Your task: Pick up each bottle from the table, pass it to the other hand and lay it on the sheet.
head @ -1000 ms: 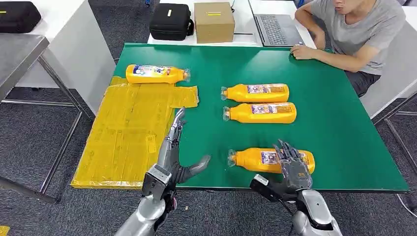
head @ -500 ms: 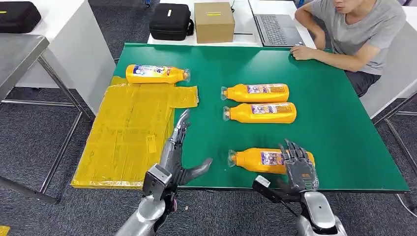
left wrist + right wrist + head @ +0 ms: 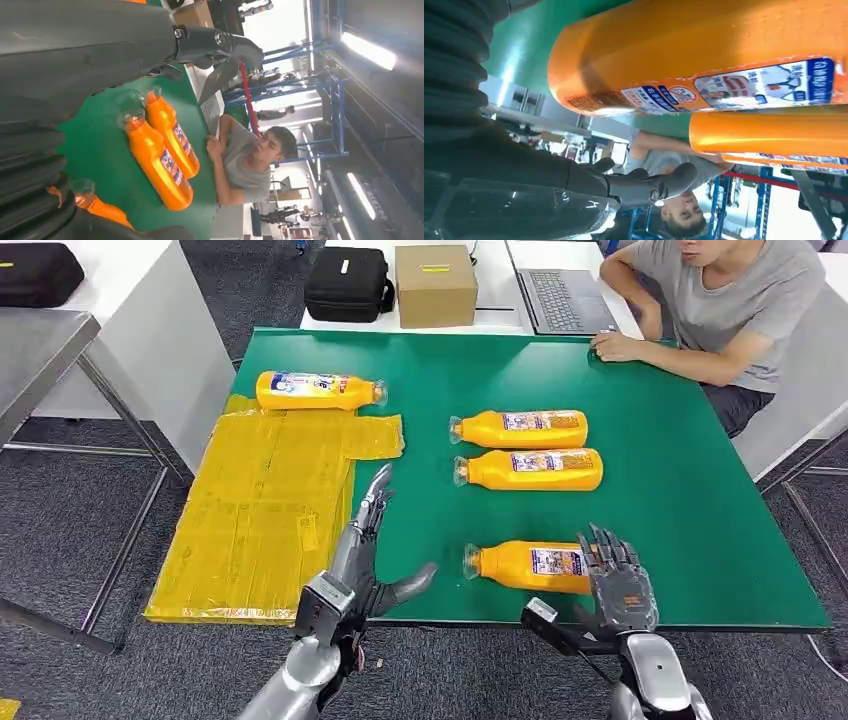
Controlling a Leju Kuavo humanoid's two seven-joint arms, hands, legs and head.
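Green matte table top (image 3: 680, 500), flat, w/ a crinkly yellow sheet (image 3: 260, 510) of taped plastic draped over its left edge. Four orange plastic bottles, glossy, rounded-rectangular bodies, clear caps, blue/white labels, all lying on their sides. Near bottle (image 3: 540, 566) lies at the near edge, cap pointing left. Two more, the mid bottle (image 3: 530, 469) and the far bottle (image 3: 520, 428), lie parallel just beyond it, close together. A fourth bottle (image 3: 318, 390) lies at the sheet's far end, cap to the right.

Right hand (image 3: 618, 585), dark ribbed metal, fingers spread, holds nothing; it hovers over the near bottle's base end, contact can't be told. Left hand (image 3: 365, 555) fingers straight, thumb out to the right, empty, near the sheet's right edge.

Far side: cardboard box (image 3: 435, 285), black case (image 3: 348, 283), laptop (image 3: 565, 300), seated person (image 3: 720, 310) in a grey tee.
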